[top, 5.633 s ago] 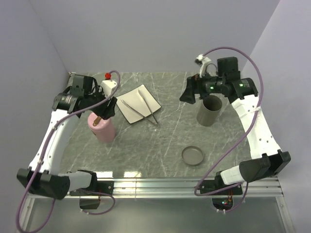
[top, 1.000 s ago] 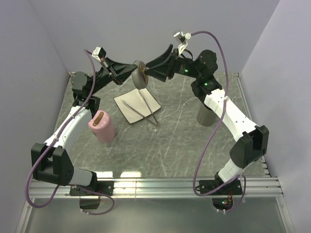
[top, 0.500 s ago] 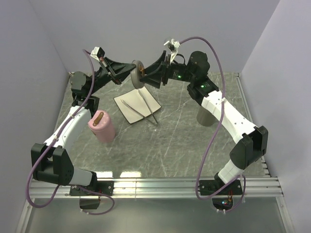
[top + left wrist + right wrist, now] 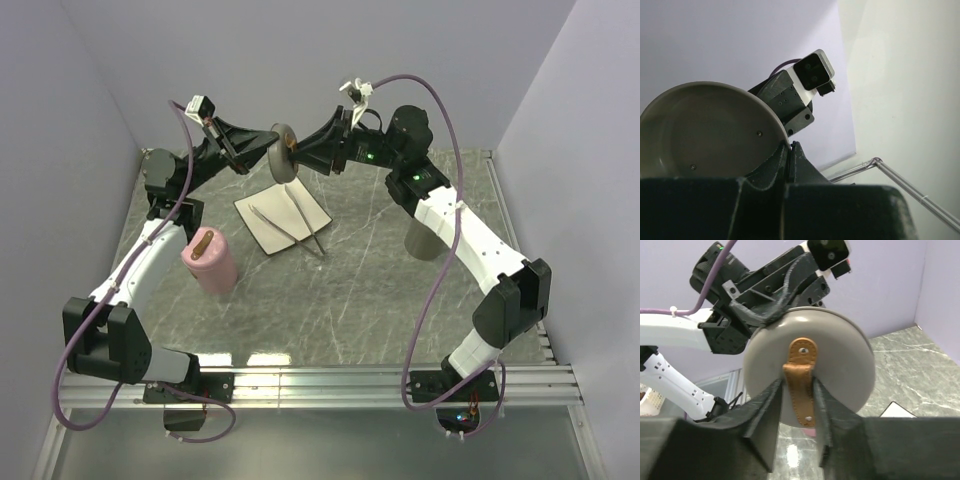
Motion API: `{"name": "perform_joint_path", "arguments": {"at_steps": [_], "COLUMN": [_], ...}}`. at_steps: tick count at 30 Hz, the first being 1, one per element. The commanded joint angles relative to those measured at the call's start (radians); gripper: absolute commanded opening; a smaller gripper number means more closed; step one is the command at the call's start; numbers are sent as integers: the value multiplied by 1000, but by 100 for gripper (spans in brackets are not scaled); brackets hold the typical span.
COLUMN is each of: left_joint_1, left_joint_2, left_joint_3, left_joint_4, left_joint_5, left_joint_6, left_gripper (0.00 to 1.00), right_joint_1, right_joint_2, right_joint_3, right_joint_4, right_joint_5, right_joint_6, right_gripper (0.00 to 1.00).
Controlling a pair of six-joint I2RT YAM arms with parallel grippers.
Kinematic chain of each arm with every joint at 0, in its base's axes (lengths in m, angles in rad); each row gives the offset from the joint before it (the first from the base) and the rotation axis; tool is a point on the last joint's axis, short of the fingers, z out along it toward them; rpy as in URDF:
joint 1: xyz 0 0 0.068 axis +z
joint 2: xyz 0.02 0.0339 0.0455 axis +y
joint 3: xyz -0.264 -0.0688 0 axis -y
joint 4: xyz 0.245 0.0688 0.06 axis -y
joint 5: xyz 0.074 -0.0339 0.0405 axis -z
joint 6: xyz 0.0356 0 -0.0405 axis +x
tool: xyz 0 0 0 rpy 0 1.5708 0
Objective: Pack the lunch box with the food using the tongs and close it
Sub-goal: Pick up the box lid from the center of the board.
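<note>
A round grey lunch box lid (image 4: pixel 283 152) with a tan leather strap (image 4: pixel 800 385) hangs on edge in the air above the white plate (image 4: pixel 268 197). My left gripper (image 4: pixel 789 150) is shut on the lid's rim (image 4: pixel 705 130). From the other side, my right gripper (image 4: pixel 799 405) is shut on the strap, a finger pressing each side. The silver tongs (image 4: pixel 290 225) lie across the plate. The grey lunch box body (image 4: pixel 425 240) stands at the right, partly behind my right arm. No food shows in any view.
A pink cylindrical container (image 4: pixel 208 262) with a brown strap on its lid stands at the left beside my left arm. Purple walls close in the marble table (image 4: pixel 350 290) at the back and sides. A metal rail runs along the near edge.
The lid, earlier flat on the table, now hangs between both raised grippers. Over the last second my right gripper moved up to it and closed its fingers on the strap.
</note>
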Motion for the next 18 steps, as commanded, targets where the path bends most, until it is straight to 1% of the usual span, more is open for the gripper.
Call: {"name": "perform_joint_path", "arguments": {"at_steps": [1,2,4,5,7,8,10,11,12,14,15,16,17,18], "left_joint_1": [-12,-15,-18,-18,-24,-24,-24,-24,-24,-20,-12,-7,-3,5], "left_joint_2": [-37,-39,-40,-40,-42,-44,-47,-50,-51,-53,-54,-56,-57,-60], "left_joint_3": [-3,-3,-8,-11,-14,-15,-18,-20,-23,-31,-34,-34,-28,-26], "left_joint_4": [51,50,44,42,34,31,8,-5,-21,-38,-47,-77,-96,-117], "left_joint_5": [3,4,4,3,3,1,1,-2,-5,-8,-8,-6,-5,-2], "left_joint_6": [-13,-11,-8,-7,-1,4,21,31,41,68,88,102,120,139], "left_gripper": [0,0,0,0,0,0,3,7,21,42,57,62,74,81], "right_joint_1": [11,10,13,16,19,19,19,19,19,16,8,2,-2,-10], "right_joint_2": [5,6,8,8,5,2,-6,-9,-12,-26,-32,-49,-58,-70], "right_joint_3": [25,30,39,45,51,54,57,57,59,60,57,50,47,42], "right_joint_4": [50,49,41,27,14,7,-17,-25,-49,-71,-91,-103,-133,-153], "right_joint_5": [-7,-8,-2,1,13,13,26,30,36,47,52,55,61,69], "right_joint_6": [35,37,35,32,23,18,3,-2,-18,-34,-49,-55,-75,-89], "right_gripper": [36,31,26,16,7,0,0,0,0,0,0,0,0,0]}}
